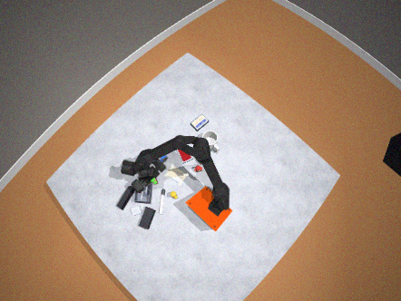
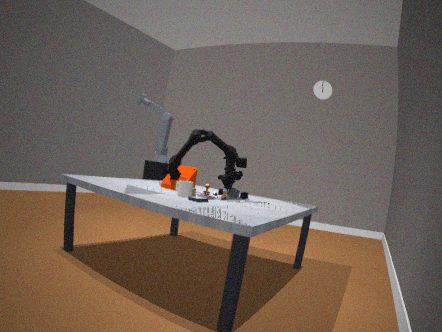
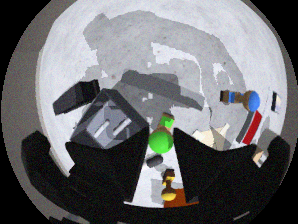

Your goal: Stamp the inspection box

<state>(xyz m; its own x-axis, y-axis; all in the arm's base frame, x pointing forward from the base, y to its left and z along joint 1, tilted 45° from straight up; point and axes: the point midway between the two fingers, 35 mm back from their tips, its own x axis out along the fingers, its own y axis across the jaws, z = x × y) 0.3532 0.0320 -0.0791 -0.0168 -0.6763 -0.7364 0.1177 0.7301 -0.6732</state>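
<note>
A stamp with a round green knob (image 1: 154, 181) (image 3: 161, 142) stands upright between my fingertips. My gripper (image 2: 229, 189) (image 3: 161, 131) is low over the table, its fingers closed in against both sides of the knob. A blue-knobbed stamp (image 1: 163, 159) (image 3: 254, 101), a yellow-knobbed stamp (image 1: 173, 195) (image 3: 168, 194) and a small red thing (image 1: 198, 169) are apart from it. A red pad (image 1: 184, 156) (image 3: 252, 127) lies near the blue one. A cream patch (image 1: 176, 174) (image 3: 215, 137), possibly the card, is partly in shadow; its box and the stamps' lettering cannot be made out.
A dark tray (image 1: 143, 195) (image 3: 112, 120) is close beside the green stamp, with black blocks (image 1: 147, 218) (image 1: 125, 198) and a white marker (image 1: 161, 201) nearby. A white mug (image 1: 210, 138) (image 2: 185, 188) stands by the arm; an orange block (image 1: 200, 204) (image 2: 187, 175) is at its base.
</note>
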